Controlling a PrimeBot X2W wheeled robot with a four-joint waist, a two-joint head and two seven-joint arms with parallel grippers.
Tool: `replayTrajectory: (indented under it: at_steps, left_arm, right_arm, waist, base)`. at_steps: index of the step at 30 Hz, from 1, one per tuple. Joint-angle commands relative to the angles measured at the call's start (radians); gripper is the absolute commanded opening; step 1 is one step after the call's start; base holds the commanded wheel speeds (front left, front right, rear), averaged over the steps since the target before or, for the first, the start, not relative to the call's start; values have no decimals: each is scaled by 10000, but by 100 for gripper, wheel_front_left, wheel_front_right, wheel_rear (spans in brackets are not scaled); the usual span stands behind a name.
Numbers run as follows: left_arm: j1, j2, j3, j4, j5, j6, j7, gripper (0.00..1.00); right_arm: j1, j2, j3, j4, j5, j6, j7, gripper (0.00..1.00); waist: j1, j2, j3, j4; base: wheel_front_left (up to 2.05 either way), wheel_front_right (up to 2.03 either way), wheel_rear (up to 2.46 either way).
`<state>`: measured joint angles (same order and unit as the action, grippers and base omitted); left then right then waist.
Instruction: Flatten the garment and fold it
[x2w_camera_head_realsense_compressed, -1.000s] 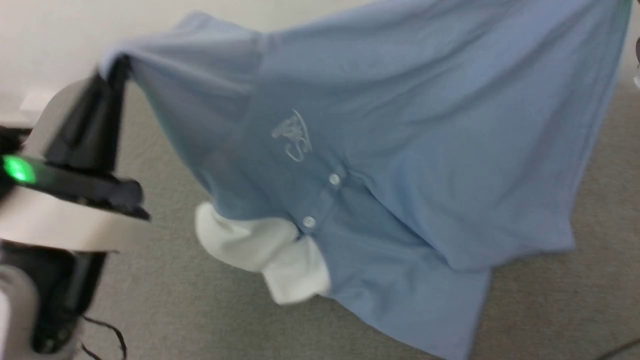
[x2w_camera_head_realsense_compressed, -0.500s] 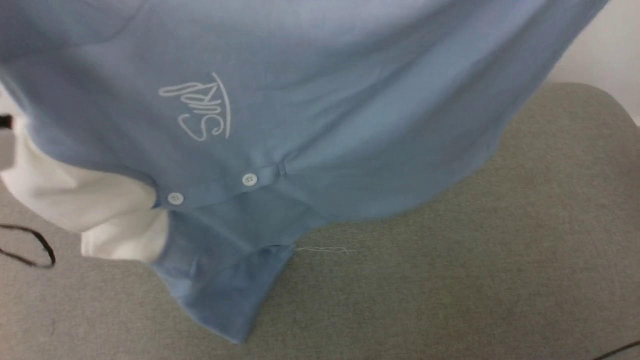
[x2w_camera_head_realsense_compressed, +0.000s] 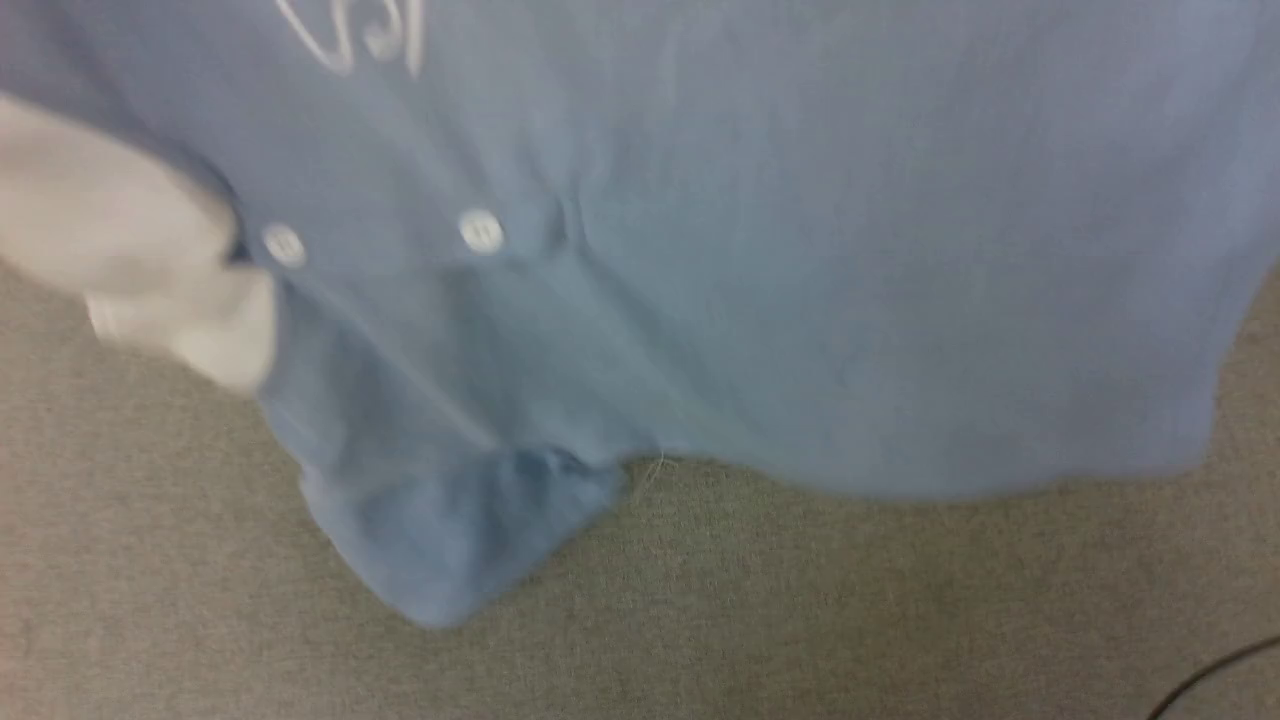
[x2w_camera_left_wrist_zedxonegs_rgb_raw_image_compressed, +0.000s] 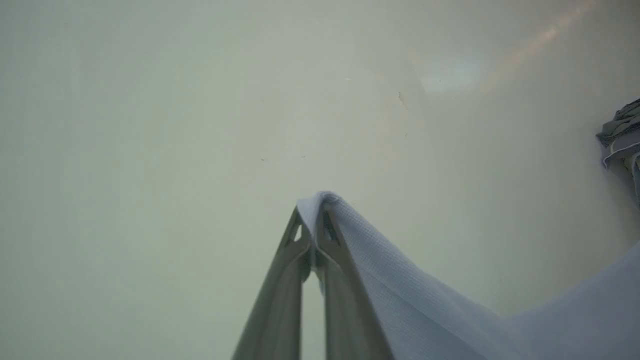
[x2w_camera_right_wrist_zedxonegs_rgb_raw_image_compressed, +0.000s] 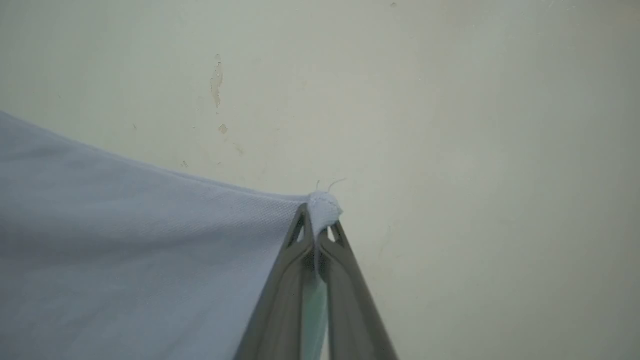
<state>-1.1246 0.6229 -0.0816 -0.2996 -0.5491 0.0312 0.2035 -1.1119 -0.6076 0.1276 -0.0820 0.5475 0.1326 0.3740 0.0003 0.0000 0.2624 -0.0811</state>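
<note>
The garment (x2w_camera_head_realsense_compressed: 780, 300), a light blue polo shirt, hangs in the air sideways and spreads across the head view. Its white collar (x2w_camera_head_realsense_compressed: 130, 250) droops at the left, two white buttons sit beside it, and part of the white chest logo (x2w_camera_head_realsense_compressed: 350, 35) shows at the top edge. One sleeve (x2w_camera_head_realsense_compressed: 450, 540) dangles lowest, over the grey surface (x2w_camera_head_realsense_compressed: 800, 620). In the left wrist view my left gripper (x2w_camera_left_wrist_zedxonegs_rgb_raw_image_compressed: 314, 215) is shut on a corner of the garment (x2w_camera_left_wrist_zedxonegs_rgb_raw_image_compressed: 425, 310). In the right wrist view my right gripper (x2w_camera_right_wrist_zedxonegs_rgb_raw_image_compressed: 316, 220) is shut on another corner of the garment (x2w_camera_right_wrist_zedxonegs_rgb_raw_image_compressed: 125, 240).
Grey fabric-covered surface lies below the hanging shirt. A dark cable (x2w_camera_head_realsense_compressed: 1210, 675) crosses its lower right corner. A pale wall (x2w_camera_right_wrist_zedxonegs_rgb_raw_image_compressed: 450, 125) stands behind both grippers, and a bunched grey cloth (x2w_camera_left_wrist_zedxonegs_rgb_raw_image_compressed: 622, 135) shows at the right edge of the left wrist view.
The head view has shifted, so the left arm has left it. The shirt now fills more of the frame, with logo and buttons higher and the sleeve close to the surface.
</note>
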Motion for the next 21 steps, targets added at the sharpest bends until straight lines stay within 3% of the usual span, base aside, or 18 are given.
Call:
replayTrajectory:
  at_steps: [1,6,14,21]
  left_arm:
    - [-561,14,-104,407,166,-146,-163,0]
    - [-2608,-258,-607,2564,667,-529,-849,0]
    - [-5476,-882,-1005,5423,1482,-715,-2736,0]
    - [-6258,-1388,-1558,7082,1731,-1029,-3783,0]
  right_arm:
    - [-402,113,89,296,-134,-19,-251,0]
    - [-1954,381,643,1999,-541,-19,-1211,0]
    - [-4231,1069,895,4632,-1358,-19,-3276,0]
    - [-4743,1494,1167,6160,-1422,-19,-4340,0]
  waist:
    - [-3,0,1331,-164]
    - [-3,0,2282,-264]
    - [-3,0,3204,-234]
    - [-3,0,3515,23]
  base:
    - [0,0,0]
    - [0,0,0]
    - [0,0,0]
    - [0,0,0]
